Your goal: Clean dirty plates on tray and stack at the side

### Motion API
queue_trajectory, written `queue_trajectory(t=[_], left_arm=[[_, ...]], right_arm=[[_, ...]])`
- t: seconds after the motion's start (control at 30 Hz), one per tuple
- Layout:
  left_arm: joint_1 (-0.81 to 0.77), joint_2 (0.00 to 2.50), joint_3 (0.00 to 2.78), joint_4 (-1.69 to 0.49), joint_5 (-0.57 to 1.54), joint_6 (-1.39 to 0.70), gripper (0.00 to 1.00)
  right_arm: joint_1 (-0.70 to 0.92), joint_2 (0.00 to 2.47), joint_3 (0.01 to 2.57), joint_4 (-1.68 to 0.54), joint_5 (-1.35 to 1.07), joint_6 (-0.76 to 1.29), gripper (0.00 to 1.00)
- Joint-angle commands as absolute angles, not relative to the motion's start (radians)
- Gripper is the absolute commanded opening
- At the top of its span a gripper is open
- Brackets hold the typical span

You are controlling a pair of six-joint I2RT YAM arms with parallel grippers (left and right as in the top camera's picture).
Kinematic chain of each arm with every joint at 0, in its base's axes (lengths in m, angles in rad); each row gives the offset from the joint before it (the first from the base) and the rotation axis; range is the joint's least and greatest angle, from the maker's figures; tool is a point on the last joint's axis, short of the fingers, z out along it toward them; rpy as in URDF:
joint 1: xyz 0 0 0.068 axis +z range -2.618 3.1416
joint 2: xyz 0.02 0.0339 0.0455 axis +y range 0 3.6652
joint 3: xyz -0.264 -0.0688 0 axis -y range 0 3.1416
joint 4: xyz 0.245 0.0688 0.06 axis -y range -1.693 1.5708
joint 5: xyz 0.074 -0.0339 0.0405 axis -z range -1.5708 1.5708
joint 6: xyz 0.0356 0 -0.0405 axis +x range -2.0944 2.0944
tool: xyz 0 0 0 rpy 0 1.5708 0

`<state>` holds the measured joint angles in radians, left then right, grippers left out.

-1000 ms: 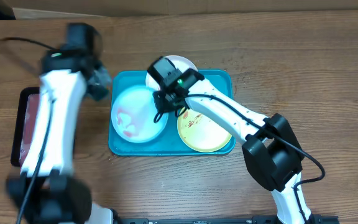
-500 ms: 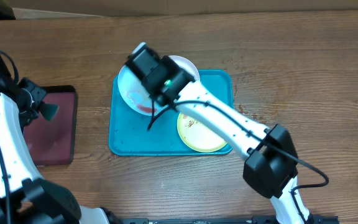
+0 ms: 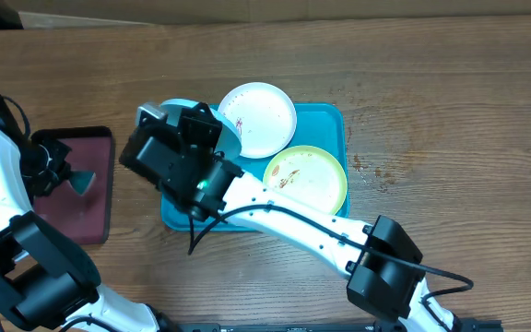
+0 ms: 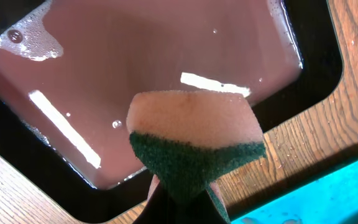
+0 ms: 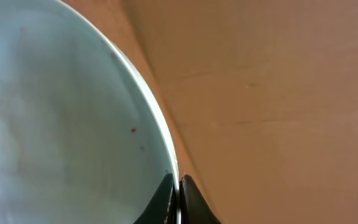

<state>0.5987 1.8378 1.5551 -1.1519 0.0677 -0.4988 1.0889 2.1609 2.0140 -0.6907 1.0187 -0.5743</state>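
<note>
Above wooden table [image 3: 431, 92]: right gripper [image 5: 178, 186] pinches blue plate [image 5: 55, 124]; left gripper [image 3: 64, 174] apparently clamps sponge [image 4: 194, 134].

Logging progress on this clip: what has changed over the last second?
The right gripper, shut on the light blue plate at its rim, lifted it from the turquoise tray and carried it left. The left gripper, with the sponge, swung left to above the maroon tray. The white plate and yellow-green plate stayed put.

Centre of worktop [image 3: 431, 74]: large tray [image 3: 328, 120]. First plate [image 3: 258, 120] on its far rim, second plate [image 3: 306, 180] in near right corner, third plate [image 5: 55, 124] above far left corner. Leftward: small tray [image 3: 81, 217], sponge [image 3: 83, 181] above.
</note>
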Motion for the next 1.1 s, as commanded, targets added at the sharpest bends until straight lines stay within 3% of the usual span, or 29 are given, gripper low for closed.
queue_trajectory(t=[0.0, 0.13, 0.3, 0.47, 0.6, 0.83, 1.07], left_arm=[[0.615, 1.843, 1.553, -1.155, 0.084, -0.493, 0.04], [0.616, 1.843, 1.553, -1.155, 0.098, -0.493, 0.04], [0.615, 1.843, 1.553, -1.155, 0.11, -0.493, 0.04], [0.615, 1.843, 1.553, -1.149, 0.118, -0.471, 0.04], [0.615, 1.843, 1.553, -1.146, 0.129, -0.471, 0.04], [0.615, 1.843, 1.553, -1.146, 0.129, -0.471, 0.04], [0.615, 1.843, 1.553, -1.144, 0.132, -0.471, 0.04]], right_arm=[[1.097, 2.118, 2.043, -0.666, 1.106, -0.609, 0.04], [1.084, 2.118, 2.043, -0.662, 1.097, -0.526, 0.04], [0.982, 2.117, 2.043, -0.718, 0.955, -0.153, 0.04], [0.797, 2.101, 2.044, -0.867, 0.789, 0.197, 0.04], [0.577, 2.093, 2.044, -0.963, 0.457, 0.341, 0.04], [0.15, 2.093, 2.041, -1.044, -0.176, 0.393, 0.04], [-0.182, 2.097, 1.951, -1.14, -0.282, 0.244, 0.04]])
